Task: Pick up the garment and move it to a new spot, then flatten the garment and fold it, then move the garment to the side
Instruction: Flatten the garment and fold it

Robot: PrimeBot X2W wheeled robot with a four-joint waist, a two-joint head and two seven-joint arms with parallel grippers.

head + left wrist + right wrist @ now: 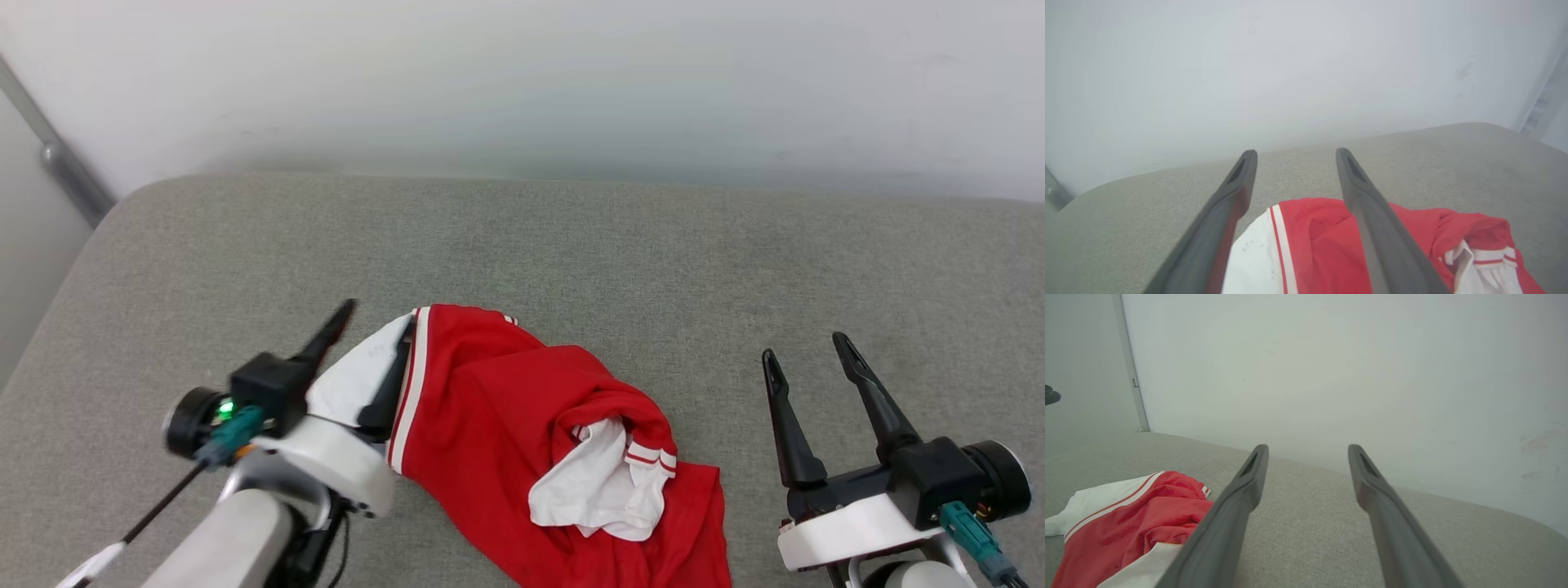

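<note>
The garment [490,408] lies crumpled on the grey cushion, red body up, with a white sleeve at its left end and another white sleeve with striped trim bunched in the middle. My left gripper [378,317] is open at the garment's left end, one finger over the white sleeve beside the striped trim, the other finger out past the cloth. In the left wrist view the garment [1323,237] lies below and between the left gripper [1295,152] fingers. My right gripper [804,346] stands open to the right of the cloth, apart from it. The garment [1147,514] sits left of the right gripper [1308,447].
The grey upholstered surface [571,245] stretches wide behind and to both sides of the garment, with a rounded corner at the far left. A white wall [522,82] rises behind it. A grey metal rail [65,163] runs down the wall at the left.
</note>
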